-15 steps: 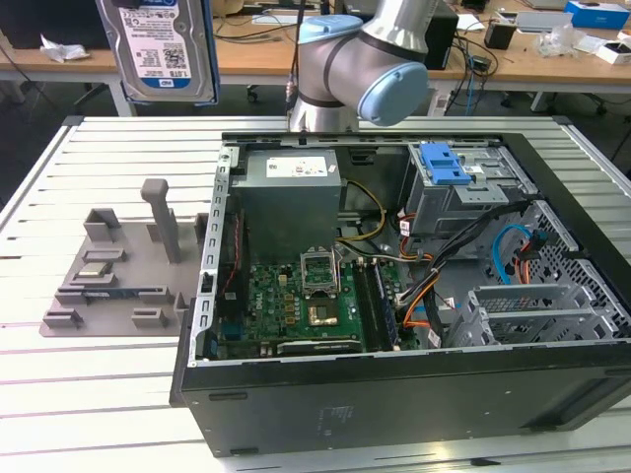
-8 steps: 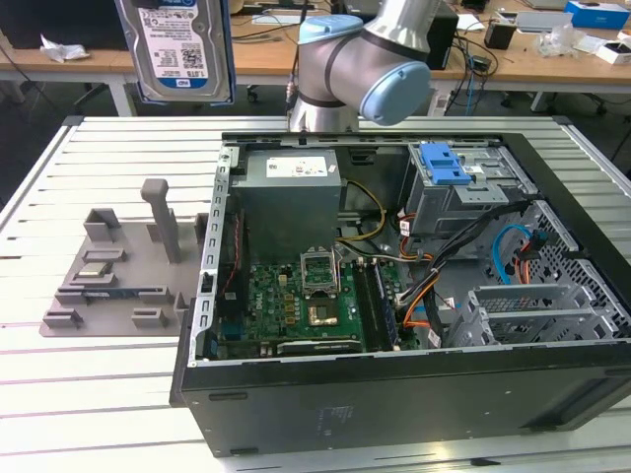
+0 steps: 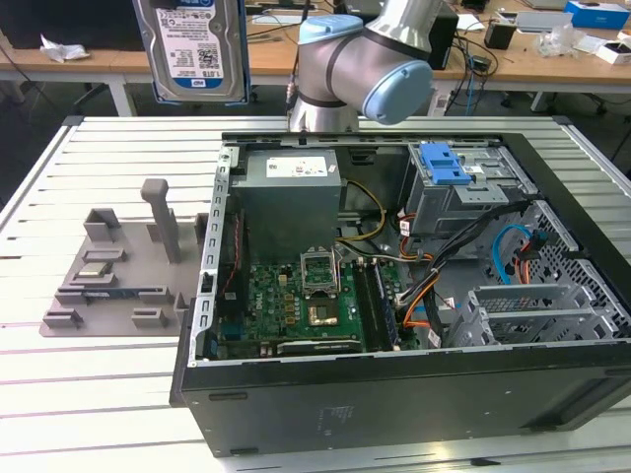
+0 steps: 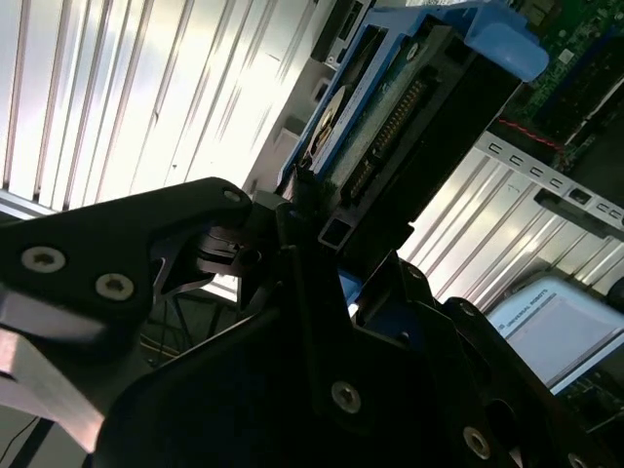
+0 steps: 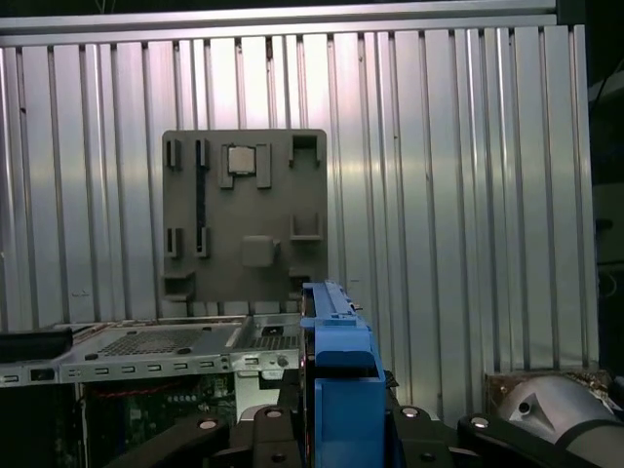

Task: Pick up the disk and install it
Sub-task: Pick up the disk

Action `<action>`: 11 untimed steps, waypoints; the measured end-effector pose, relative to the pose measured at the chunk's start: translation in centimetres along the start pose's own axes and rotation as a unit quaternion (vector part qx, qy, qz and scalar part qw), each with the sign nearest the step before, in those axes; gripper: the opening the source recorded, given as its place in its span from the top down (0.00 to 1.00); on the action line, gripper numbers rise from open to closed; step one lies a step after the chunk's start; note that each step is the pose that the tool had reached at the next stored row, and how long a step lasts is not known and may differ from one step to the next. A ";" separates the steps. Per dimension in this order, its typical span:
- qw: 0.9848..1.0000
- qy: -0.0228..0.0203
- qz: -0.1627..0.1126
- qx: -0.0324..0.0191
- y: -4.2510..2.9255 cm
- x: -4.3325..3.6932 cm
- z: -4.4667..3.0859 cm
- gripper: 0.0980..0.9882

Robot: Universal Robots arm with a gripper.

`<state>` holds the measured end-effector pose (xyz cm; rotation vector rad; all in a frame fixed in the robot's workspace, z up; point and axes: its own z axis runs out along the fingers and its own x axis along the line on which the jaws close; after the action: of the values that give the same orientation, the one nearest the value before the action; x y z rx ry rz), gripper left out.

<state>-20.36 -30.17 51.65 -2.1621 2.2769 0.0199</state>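
The disk (image 3: 192, 49) hangs upright in the air, high over the far side of the slatted table and toward the exterior view's left of the arm (image 3: 365, 64). Its barcode label faces the exterior camera, with blue rails along both sides. In both wrist views my gripper (image 5: 336, 424) is shut on the disk (image 5: 336, 336), with a black finger on each side of its blue rail. The second wrist view shows the disk's connector end (image 4: 390, 107) sticking out past the fingers (image 4: 302, 229). It hangs clear of the open computer case (image 3: 394, 394).
Inside the case are a motherboard (image 3: 296, 305), a power supply (image 3: 291, 187), loose cables and a grey drive cage with a blue latch (image 3: 449, 163). A grey fixture plate (image 3: 108, 286) with small parts lies on the table toward the exterior view's left. Desks stand behind.
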 end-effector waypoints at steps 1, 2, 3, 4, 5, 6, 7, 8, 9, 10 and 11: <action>1.000 0.000 0.000 0.000 -0.17 -0.01 -0.01 0.70; 1.000 0.000 0.000 0.000 -0.41 -0.02 -0.01 0.70; 1.000 0.000 0.000 0.000 -0.61 -0.03 -0.01 0.70; 1.000 0.000 0.000 0.000 -0.81 -0.04 -0.01 0.70; 1.000 0.000 0.000 0.000 -1.18 -0.06 -0.01 0.70; 1.000 0.000 0.000 0.000 -1.42 -0.07 -0.01 0.70; 1.000 0.000 0.000 0.000 -1.61 -0.09 -0.02 0.70; 1.000 0.000 0.000 0.000 -1.82 -0.09 -0.01 0.70; 1.000 0.000 0.000 0.000 -2.03 -0.11 -0.02 0.70; 1.000 0.000 0.000 0.000 -2.31 -0.12 -0.02 0.70; 1.000 0.000 0.000 0.000 -2.50 -0.13 -0.02 0.70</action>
<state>-17.86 -30.17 51.65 -2.1621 2.2768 0.0199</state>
